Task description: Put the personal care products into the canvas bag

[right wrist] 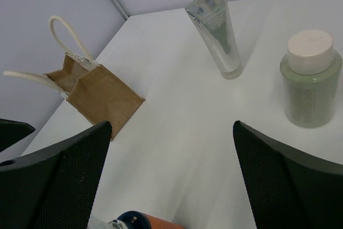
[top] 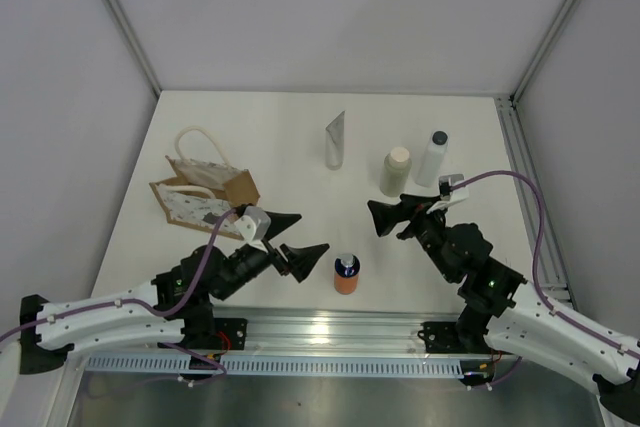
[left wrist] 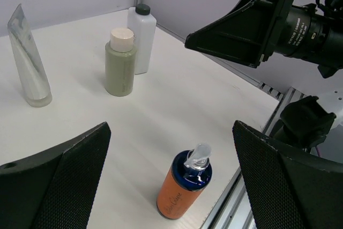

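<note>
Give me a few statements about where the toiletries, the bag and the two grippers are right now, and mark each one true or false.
1. The squeeze tube, cream-capped bottle, dark-capped bottle and orange bottle are all outside the canvas bag. True.
2. The orange bottle lies on its side. False: it stands upright, cap up.
3. The left gripper and right gripper are both open and hold nothing. True.
4. The canvas bag sits on the robot's right side. False: it is on the left, close to the left gripper.
</note>
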